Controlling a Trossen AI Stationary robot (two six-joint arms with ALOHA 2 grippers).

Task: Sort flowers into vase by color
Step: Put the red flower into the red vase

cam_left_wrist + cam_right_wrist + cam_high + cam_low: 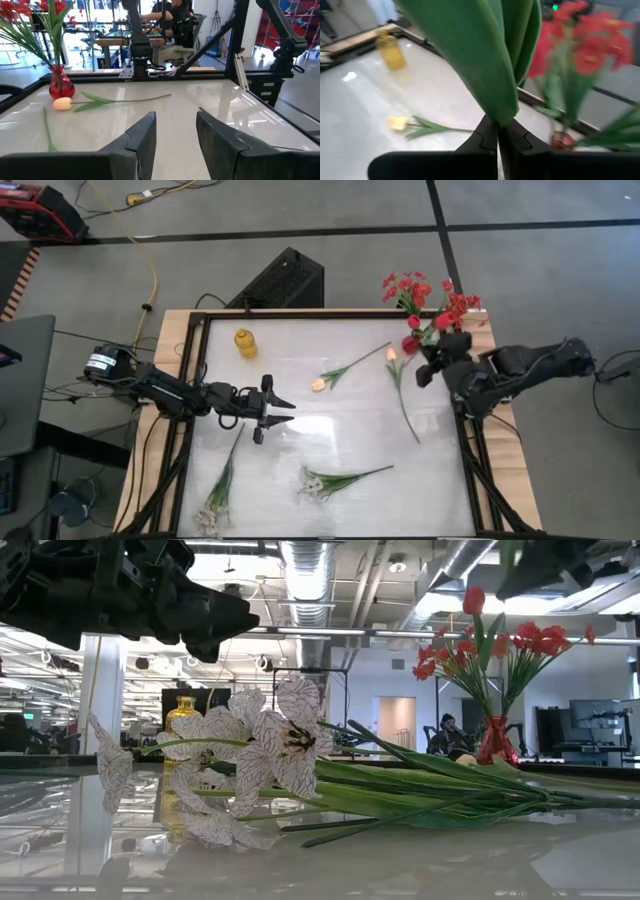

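Your right end effector (498, 145) pinches the broad, smooth green leaves of a red tulip (411, 343) beside the rounded red glass vase (61, 85) of red blossoms at the glossy white counter's (350, 430) far right corner. Your left end effector (283, 412) hovers open-fingered, empty, over the counter's left. Cream tulips (319, 384) and papery white sprays (312, 483) lie flat around them, a yellow vase (245, 343) far left.

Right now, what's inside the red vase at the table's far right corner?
The red vase holds red blossom stems with green leaves; the right gripper, shut on a green-leaved stem, hovers beside it. How deep the stalks sit is hidden by the glass.
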